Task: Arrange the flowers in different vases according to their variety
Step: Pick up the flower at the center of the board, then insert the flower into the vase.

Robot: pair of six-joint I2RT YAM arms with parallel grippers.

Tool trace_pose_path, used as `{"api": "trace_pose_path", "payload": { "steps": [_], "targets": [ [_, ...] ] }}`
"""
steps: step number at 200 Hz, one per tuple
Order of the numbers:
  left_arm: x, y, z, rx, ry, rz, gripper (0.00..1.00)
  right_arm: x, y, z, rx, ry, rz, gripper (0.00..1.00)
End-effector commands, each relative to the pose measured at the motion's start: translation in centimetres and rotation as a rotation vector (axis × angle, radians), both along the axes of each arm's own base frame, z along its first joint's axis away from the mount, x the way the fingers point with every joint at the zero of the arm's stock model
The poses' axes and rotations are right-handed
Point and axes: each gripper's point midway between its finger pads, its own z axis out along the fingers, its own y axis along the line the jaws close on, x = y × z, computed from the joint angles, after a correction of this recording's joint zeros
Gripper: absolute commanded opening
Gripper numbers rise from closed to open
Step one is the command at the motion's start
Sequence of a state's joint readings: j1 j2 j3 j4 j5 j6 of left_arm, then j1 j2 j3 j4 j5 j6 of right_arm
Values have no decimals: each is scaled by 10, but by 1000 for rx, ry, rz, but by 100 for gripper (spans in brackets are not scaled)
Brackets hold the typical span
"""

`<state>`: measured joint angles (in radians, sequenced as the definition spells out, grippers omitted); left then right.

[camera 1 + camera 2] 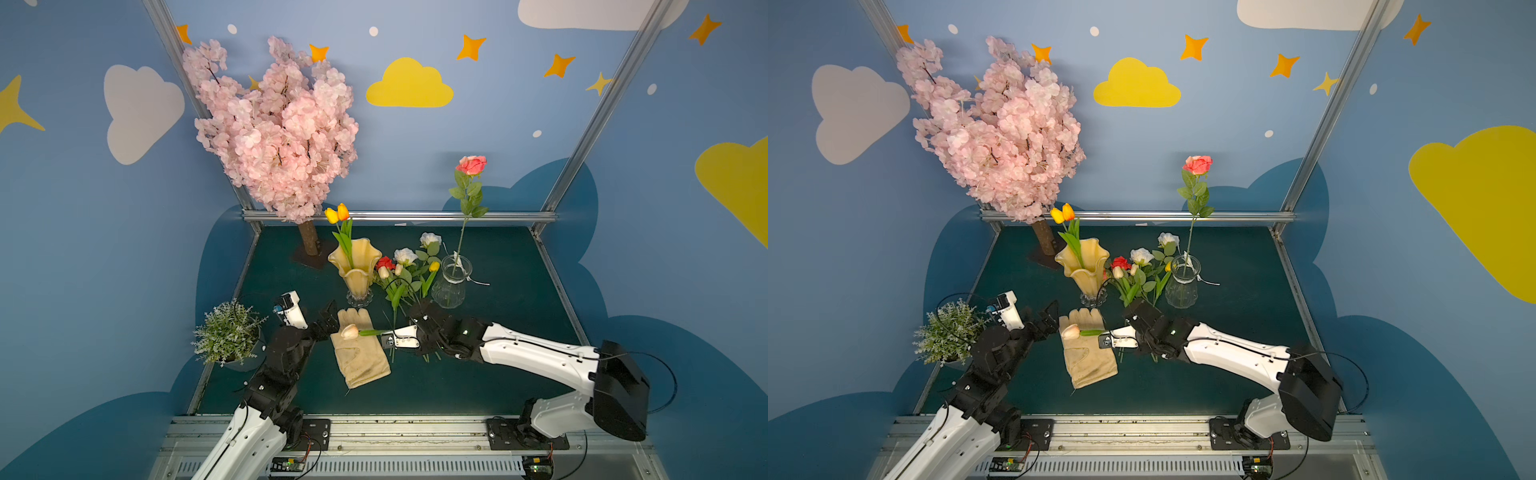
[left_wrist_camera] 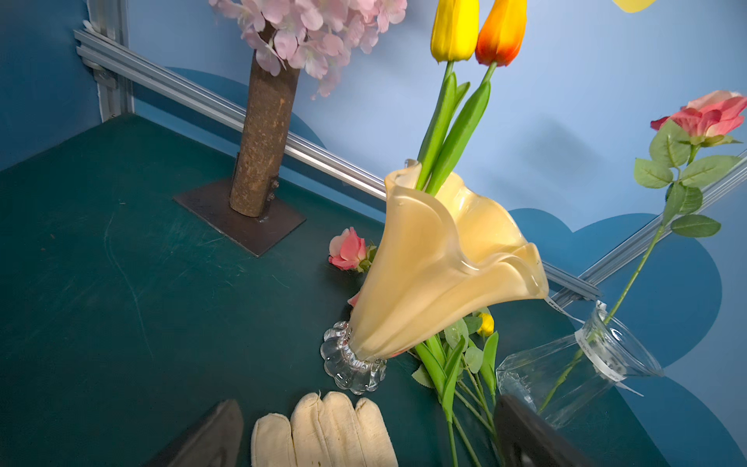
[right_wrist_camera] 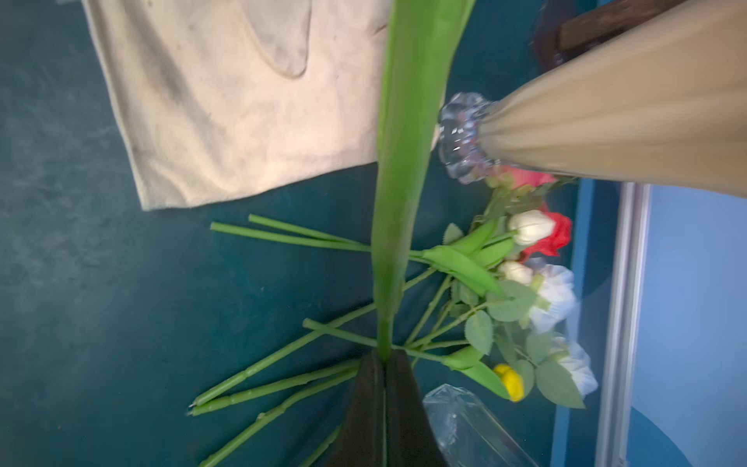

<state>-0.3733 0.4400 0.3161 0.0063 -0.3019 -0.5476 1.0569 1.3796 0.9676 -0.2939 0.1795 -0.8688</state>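
Blue walls [image 1: 498,124] painted with flat clouds and stars close in a dark teal, felt-like tabletop [image 1: 478,374]. Toward the far middle we see the amber vase [image 1: 355,266], opaque and glossy, with a ruffled rim and a knobbly clear glass foot. A yellow tulip [image 1: 331,215] and an orange tulip [image 1: 343,211] stand upright in it. To its right is the clear ribbed vase [image 1: 451,282], string at its neck, with one leafy pink rose [image 1: 471,165] rising from it. Between the two vases the loose flowers [image 1: 405,270] lie heaped on the mat: white and red roses, and pale and yellow tulip buds. The right gripper [image 3: 384,358] has its black fingers pressed together on the smooth green stem of a cream-pink tulip [image 1: 350,331], held level with its bud over a cream cloth glove [image 1: 361,357]. The left gripper [image 1: 330,318] is spread wide and empty, just left of the glove's fingertips.
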Motion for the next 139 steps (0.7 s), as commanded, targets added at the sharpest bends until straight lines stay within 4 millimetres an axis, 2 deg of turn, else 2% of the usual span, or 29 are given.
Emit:
{"api": "trace_pose_path", "payload": {
  "steps": [1,55,85,113,139],
  "targets": [
    [-4,10,-7,5,5,48,100,1,14,60,256,0,-45,0],
    [-6,14,-8,-2,2,67,100,10,34,187,716,93,-97,0],
    [-2,8,-10,1,15,41,100,27,51,251,960,193,-107,0],
    [1,5,-13,2,30,31,100,58,66,297,1204,268,-142,0],
    [3,2,-14,1,37,17,100,89,75,320,1365,299,-171,0]
  ]
}}
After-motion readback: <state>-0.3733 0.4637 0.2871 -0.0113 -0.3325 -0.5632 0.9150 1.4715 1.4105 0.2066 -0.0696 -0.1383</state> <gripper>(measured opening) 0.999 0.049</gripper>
